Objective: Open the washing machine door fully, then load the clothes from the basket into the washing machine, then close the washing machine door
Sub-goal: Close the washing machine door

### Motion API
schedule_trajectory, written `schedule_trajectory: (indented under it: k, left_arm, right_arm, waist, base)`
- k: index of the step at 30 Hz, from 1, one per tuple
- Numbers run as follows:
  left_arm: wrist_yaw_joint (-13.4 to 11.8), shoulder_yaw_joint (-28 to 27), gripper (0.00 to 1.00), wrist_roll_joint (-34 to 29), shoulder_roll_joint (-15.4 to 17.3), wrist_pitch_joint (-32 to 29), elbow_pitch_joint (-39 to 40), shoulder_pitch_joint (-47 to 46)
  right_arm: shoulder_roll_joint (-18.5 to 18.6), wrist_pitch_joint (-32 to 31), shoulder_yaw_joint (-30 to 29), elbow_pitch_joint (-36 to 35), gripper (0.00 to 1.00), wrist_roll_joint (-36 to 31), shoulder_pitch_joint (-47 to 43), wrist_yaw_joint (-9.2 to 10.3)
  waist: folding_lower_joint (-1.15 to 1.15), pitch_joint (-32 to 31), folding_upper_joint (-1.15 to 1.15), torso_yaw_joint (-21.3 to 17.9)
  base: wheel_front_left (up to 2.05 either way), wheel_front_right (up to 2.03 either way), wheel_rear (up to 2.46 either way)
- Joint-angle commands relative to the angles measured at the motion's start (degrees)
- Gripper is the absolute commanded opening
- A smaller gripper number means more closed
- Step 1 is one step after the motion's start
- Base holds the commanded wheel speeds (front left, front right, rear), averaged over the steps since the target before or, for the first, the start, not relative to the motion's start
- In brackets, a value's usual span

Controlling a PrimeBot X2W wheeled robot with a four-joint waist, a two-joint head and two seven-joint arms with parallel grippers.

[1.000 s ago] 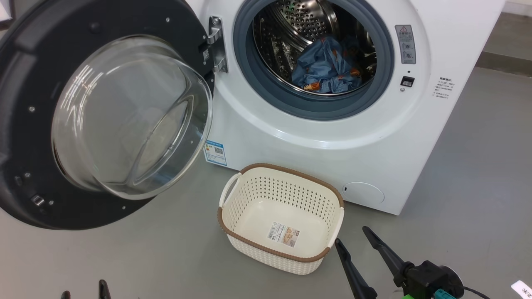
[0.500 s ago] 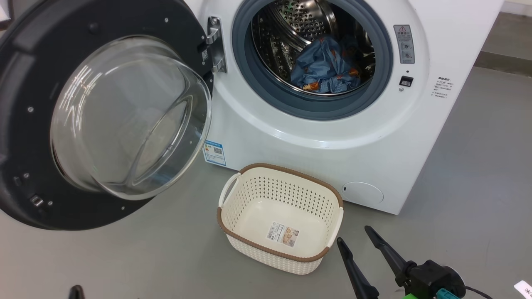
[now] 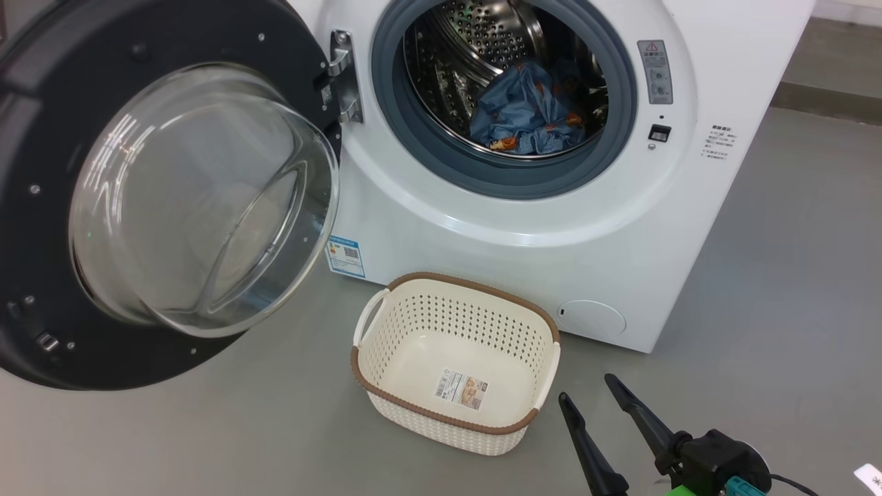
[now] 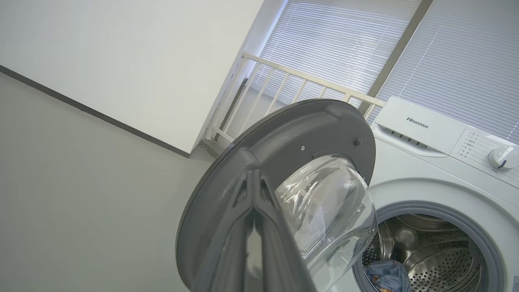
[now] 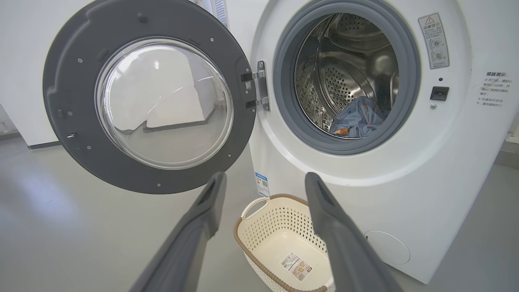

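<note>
- Overall state: the washing machine [image 3: 524, 227] stands with the washing machine door [image 3: 172, 34] swung wide on its hinge side. The clothes [image 3: 527, 110] lie heaped inside the machine's drum [image 3: 482, 41]. The basket [image 3: 451, 324] sits empty on the floor [image 3: 792, 275], directly in front of the machine and below its opening. By this layout, only the closing step is left.
- Left gripper [image 4: 253, 178]: the fingers are pressed together and hold nothing. The tips are seen against the door's rim at the edge farthest from the machine, and contact cannot be told. Risk: thin fingers pushing on a glossy, curved rim may skid off, leaving the door short of the machine.
- Right gripper [image 3: 587, 387]: the fingers are spread apart and empty, low in front of the machine and beside the basket. Risk: if it were raised into the door's swing toward the machine, the rim or the glass bowl [image 3: 207, 200] could strike it.
- Clothes: the heap lies close behind the machine's grey gasket [image 3: 496, 182]. Risk: a fold caught between bowl and gasket would keep the latch from engaging.
- Basket: it cannot be told whether the door's lower rim clears it. A clash would shove it along the machine's front.
- Hinge [image 3: 342, 76]: a hard, fast push would slam the door and strain this joint.
</note>
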State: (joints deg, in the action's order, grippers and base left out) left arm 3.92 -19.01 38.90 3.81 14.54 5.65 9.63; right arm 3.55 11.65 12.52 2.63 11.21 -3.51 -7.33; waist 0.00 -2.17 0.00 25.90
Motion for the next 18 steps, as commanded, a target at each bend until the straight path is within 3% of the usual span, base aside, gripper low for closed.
schedule_trajectory:
  k: [1, 12, 18]
  left_arm:
    - [0.82, -3.85, 0.00, 2.54, 2.83, 0.21, 0.11, -4.97]
    - [2.40, -12.34, 0.00, 20.77, 14.26, -7.89, -11.21, -21.09]
    - [1.68, -16.77, 0.00, 29.32, 20.26, -12.80, -20.68, -29.55]
  right_arm:
    - [-0.17, -0.04, 1.49, -1.73, 1.00, 1.02, 1.66, -0.16]
    - [0.42, -1.26, 1.66, -2.87, 1.00, 1.92, 2.30, -0.16]
    - [1.32, -2.11, 1.97, -3.96, 1.00, 2.45, 3.09, -0.16]
  waist:
    - [0.00, 0.24, 0.00, -0.32]
    - [0.00, 2.15, 0.00, -2.33]
    - [0.00, 4.22, 0.00, -4.13]
  base:
    - [0.00, 0.00, 0.00]
    - [0.00, 0.00, 0.00]
    - [0.00, 0.00, 0.00]
